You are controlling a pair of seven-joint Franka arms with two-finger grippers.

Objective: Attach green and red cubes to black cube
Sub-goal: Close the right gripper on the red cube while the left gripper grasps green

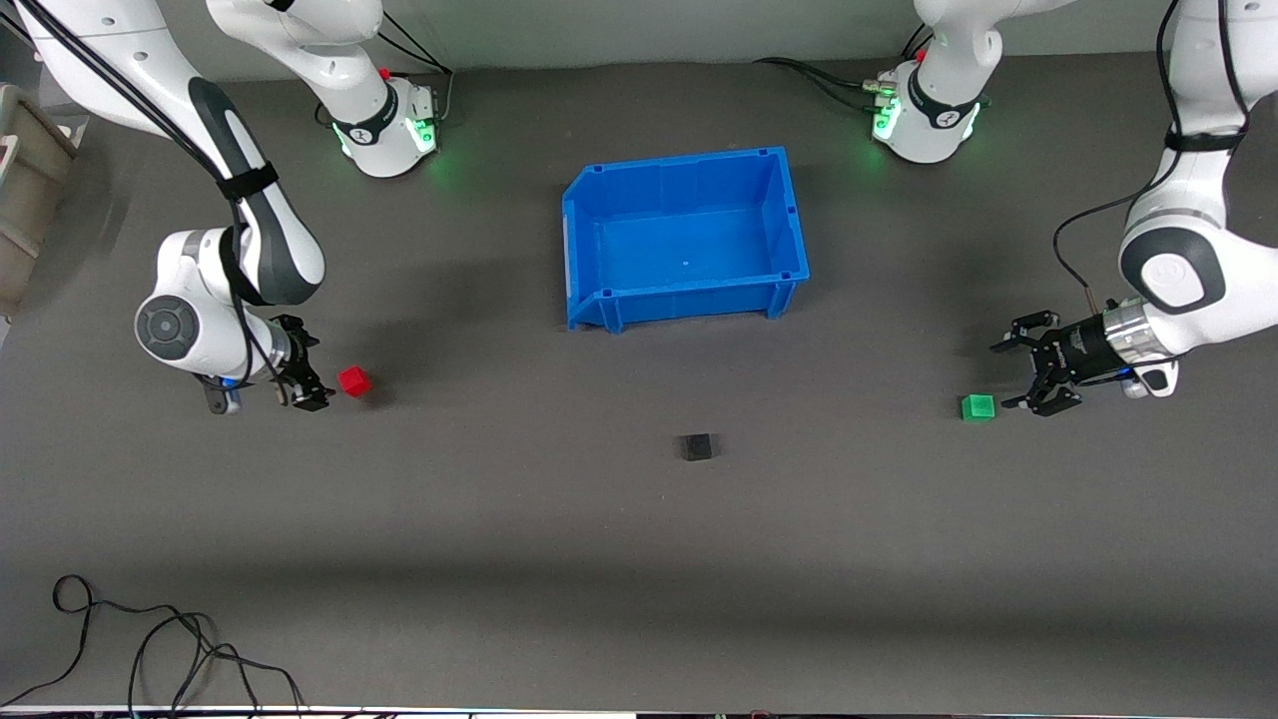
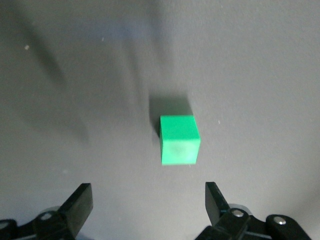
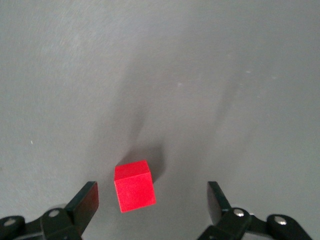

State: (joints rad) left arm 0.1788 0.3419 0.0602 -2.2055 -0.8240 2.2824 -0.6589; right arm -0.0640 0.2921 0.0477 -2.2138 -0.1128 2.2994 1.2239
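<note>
Nearest the front camera, a loose black cable [image 1: 150,649] lies coiled on the counter [image 1: 639,559], a flat, matte dark grey surface with a faint speckle.

The black cube [image 1: 697,446], small, matte and square-edged, sits alone mid-counter, barely darker than the surface, well apart from both coloured cubes.

The green cube [image 1: 978,406] rests flat toward the left arm's end, slightly farther from the camera than the black one. Smooth plastic, crisp corners. The left pincer [image 1: 1028,371] is low beside it, spread wide and holding nothing; in the left wrist view the green cube [image 2: 179,139] lies clear ahead of the angular black fingertips [image 2: 80,202], touching neither.

The red cube [image 1: 353,380] sits toward the right arm's end, slightly turned. The right pincer [image 1: 308,377] is just beside it, wide open and empty; in the right wrist view the red cube [image 3: 134,185] lies at the mouth of the gap, close to one fingertip [image 3: 86,200], contact not evident.

Farthest, the blue bin [image 1: 599,205]: rigid glossy plastic, rectangular, ribbed rim, one low-cut wall.
</note>
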